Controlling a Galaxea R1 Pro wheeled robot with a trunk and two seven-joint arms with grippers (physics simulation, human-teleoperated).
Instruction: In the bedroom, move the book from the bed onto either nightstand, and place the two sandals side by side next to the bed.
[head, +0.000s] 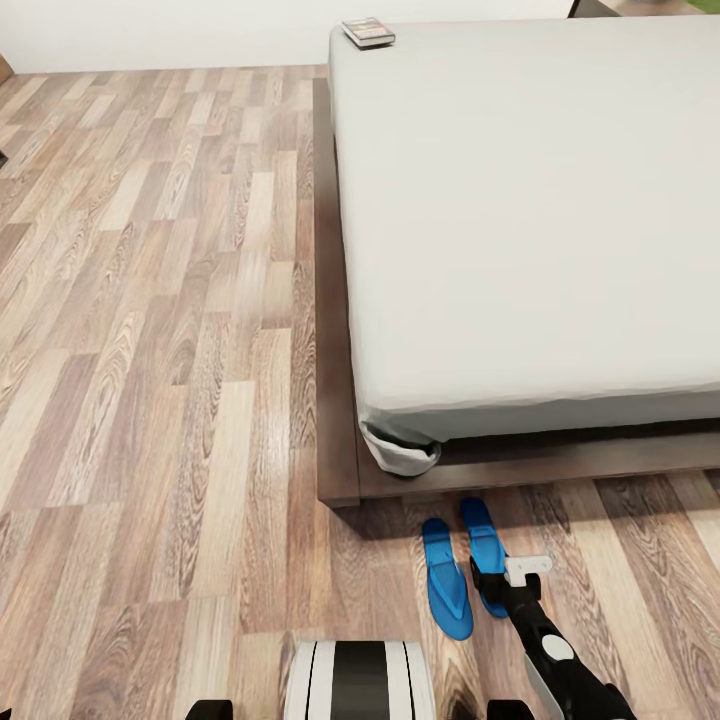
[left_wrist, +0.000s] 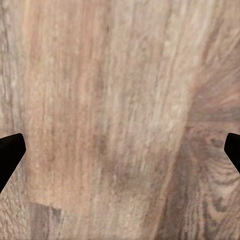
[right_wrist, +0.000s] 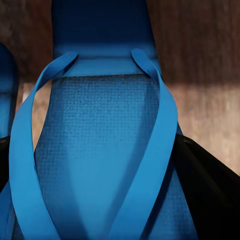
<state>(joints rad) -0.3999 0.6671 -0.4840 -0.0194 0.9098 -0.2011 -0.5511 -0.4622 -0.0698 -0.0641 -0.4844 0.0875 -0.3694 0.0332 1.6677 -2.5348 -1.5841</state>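
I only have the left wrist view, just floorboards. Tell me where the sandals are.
Observer: Both sandals lie side by side on the floor at the foot corner of the bed.
Operator: Report the right gripper.
Observer: The right gripper is down on the sandal on the robot's right; the right wrist view has its fingers either side of the straps.
Operator: Give me the book.
Observer: The book lies on the mattress's far corner.

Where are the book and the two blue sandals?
book (head: 368, 32): head view, its cover, at the mattress corner.
left sandal (head: 445, 580): head view, middle of its sole.
right sandal (right_wrist: 100, 150): right wrist view, sole between straps.
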